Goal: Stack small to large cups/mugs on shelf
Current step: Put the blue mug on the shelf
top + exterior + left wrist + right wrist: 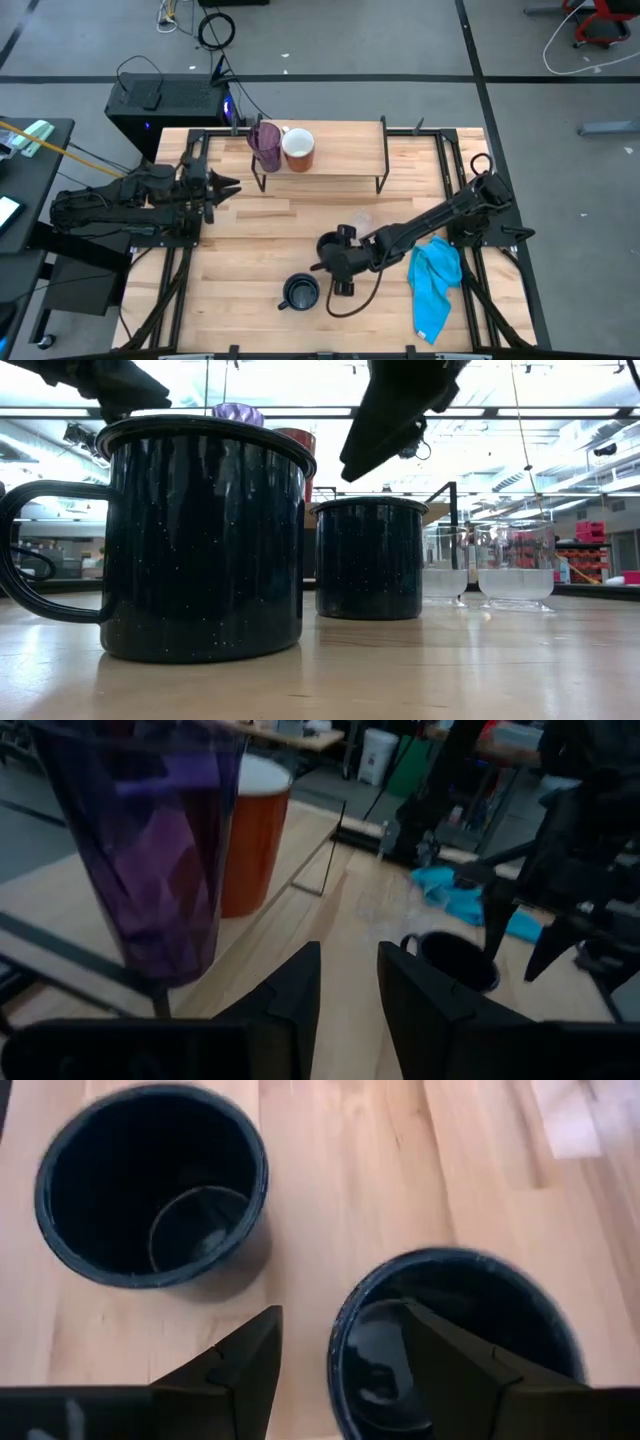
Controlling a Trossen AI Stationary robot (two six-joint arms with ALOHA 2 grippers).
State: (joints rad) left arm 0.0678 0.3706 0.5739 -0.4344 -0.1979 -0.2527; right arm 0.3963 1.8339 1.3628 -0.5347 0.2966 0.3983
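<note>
On the shelf (340, 160) at the table's far side stand a purple tumbler (265, 145) and a white-and-orange mug (298, 150). Two dark navy mugs stand on the tabletop, one near the front edge (300, 292) with its handle to the left, and one farther back (328, 245). Two clear glasses (445, 575) (517, 570) stand behind them. My right gripper (340, 1370) is open above the farther navy mug (455, 1345), with one finger over its inside and one outside its rim. My left gripper (348, 990) is open and empty at the left, near the shelf's left end.
A bright blue cloth (435, 285) lies on the table at the right, under my right arm. The shelf's right half is bare board. The black wire legs (380, 185) stand at the shelf's ends. A black box (170, 105) sits beyond the table's far left corner.
</note>
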